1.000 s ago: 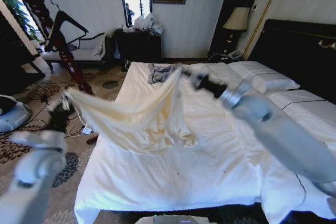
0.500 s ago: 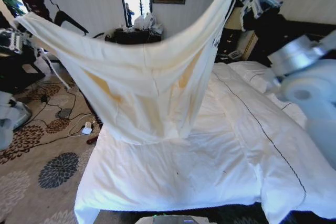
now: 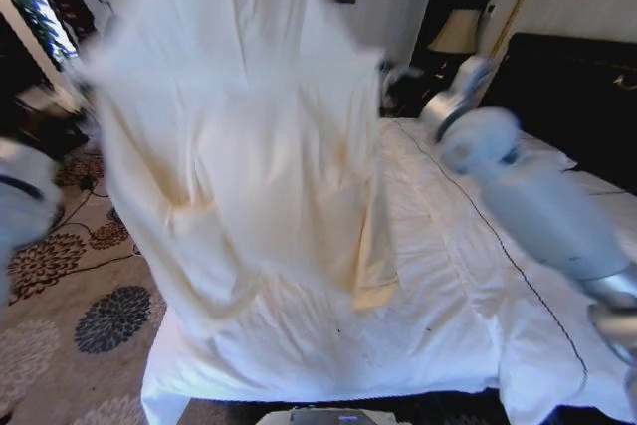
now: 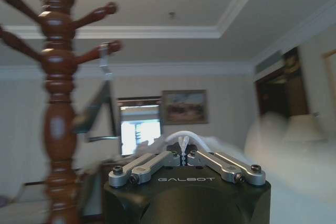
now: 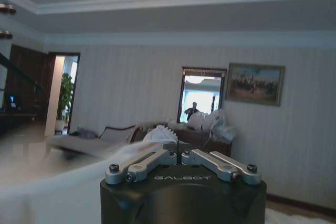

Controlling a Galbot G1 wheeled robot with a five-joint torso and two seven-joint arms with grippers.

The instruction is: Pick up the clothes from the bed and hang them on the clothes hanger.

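The shirt (image 3: 239, 146) now hangs as one tall curtain in front of the head camera, lifted clear of the bed (image 3: 428, 306) except perhaps its lowest hem, which droops close to the sheet at about 6 o'clock of the cloth; whether it touches I cannot tell. Half a second ago it was stretched wide in a shallow U between the two arms; a second ago it was only starting to rise off the mattress. Since then the slack has gone and the cloth falls long and narrow, its top edge running out at 12 o'clock.

The left gripper (image 4: 182, 156) has its jaws pressed together on a thin white fold of the shirt, with the wooden coat stand (image 4: 58, 103) close by at 9 o'clock and the black hanger (image 4: 102, 114) dangling from one of its pegs. The right gripper (image 5: 178, 154) is likewise pinched on a ruffled edge of the fabric. In the head view the right arm (image 3: 537, 206) reaches up from 3 o'clock toward the cloth.

My reading: the pick-up is done, and lowering the shirt, held spread between both grippers, is next, with the trailing hem on the bed.
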